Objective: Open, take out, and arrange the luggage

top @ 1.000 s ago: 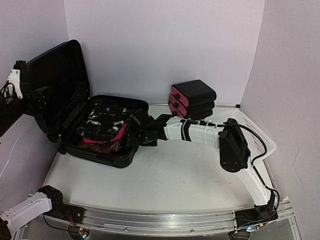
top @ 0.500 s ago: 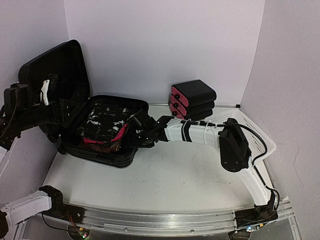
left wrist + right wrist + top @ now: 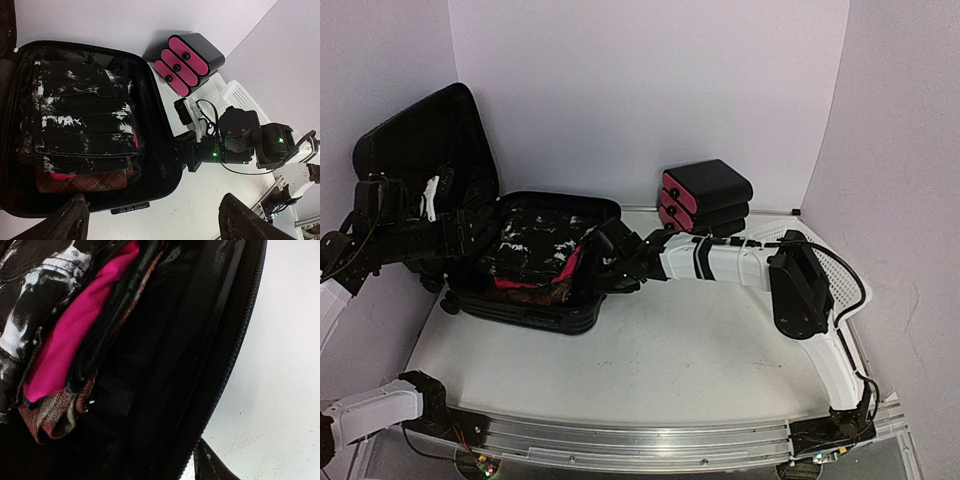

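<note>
Apparently the step in hand is the taking out of clothes. The large black hard-shell suitcase (image 3: 535,312) is found on the left rear part of the white table (image 3: 650,360), laid flat and open, with its ribbed lid (image 3: 425,140) stood up on the left side. The open side is turned upward, and the long axis seems to run from the near edge toward the back wall, though the shape is almost square. Inside, a folded black-and-white garment (image 3: 80,115) is laid over a pink cloth (image 3: 75,335) and a reddish checked one.

The right gripper (image 3: 603,268) is placed at the right inner wall of the case. It is not closed on cloth, but whether it is closed on the rim or open cannot be told, because only one dark fingertip is clearly shown. The left gripper (image 3: 160,220) is held over the case with its fingers spread wide and nothing between them.

For a good grasp, the fold edge should be taken — not the zipper seam — and lifted straight up. Further right are the stacked black boxes with pink fronts (image 3: 705,195) and the white mesh plastic basket (image 3: 830,270).
</note>
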`<state>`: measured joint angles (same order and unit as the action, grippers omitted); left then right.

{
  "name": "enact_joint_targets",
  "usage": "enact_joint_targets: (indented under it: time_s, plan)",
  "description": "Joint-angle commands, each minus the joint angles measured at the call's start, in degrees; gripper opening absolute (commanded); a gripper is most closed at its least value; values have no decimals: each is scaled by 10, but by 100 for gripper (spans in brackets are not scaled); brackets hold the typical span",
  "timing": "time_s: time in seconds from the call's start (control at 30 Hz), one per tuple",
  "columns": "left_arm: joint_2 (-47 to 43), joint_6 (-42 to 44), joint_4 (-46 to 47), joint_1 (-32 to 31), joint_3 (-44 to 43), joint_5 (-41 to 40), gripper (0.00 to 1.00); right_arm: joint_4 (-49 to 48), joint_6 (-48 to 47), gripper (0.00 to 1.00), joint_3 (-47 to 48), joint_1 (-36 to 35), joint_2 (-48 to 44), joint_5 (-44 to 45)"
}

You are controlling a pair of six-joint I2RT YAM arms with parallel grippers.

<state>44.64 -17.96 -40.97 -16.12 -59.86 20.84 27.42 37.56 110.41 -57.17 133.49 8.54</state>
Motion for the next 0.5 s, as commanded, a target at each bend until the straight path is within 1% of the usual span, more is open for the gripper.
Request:
enact_joint_targets:
  time_s: [0.0, 0.07, 0.1, 0.13, 0.17, 0.23, 0.3, 0.33, 0.4, 0.47]
  plan:
    - [-8, -11, 17, 1, 6, 5, 90, 18, -53, 44, -42, -11, -33, -58]
    - [-10, -16, 17, 1, 9, 1, 92, 15, -54, 47, -38, -11, -33, -61]
    - [-10, -22, 17, 1, 10, -6, 96, 15, -55, 49, -30, -11, -32, -66]
    - [-11, -31, 18, 1, 12, -15, 99, 16, -56, 53, -21, -11, -32, -70]
    - [-11, -42, 19, 1, 13, -25, 99, 18, -57, 58, -14, -10, -33, -73]
    - [-14, -73, 21, 1, 15, -40, 100, 26, -65, 72, -5, -11, -43, -71]
    - [-22, -105, 24, 1, 17, -58, 100, 47, -89, 92, 0, -9, -65, -64]
    - [-29, -129, 27, 1, 21, -77, 99, 60, -105, 97, -1, -6, -79, -62]
    - [-49, -190, 27, 0, 32, -116, 99, 84, -134, 98, -17, 1, -124, -50]
    - [-69, -205, 46, 0, 49, -114, 99, 95, -167, 98, -58, 11, -186, -28]
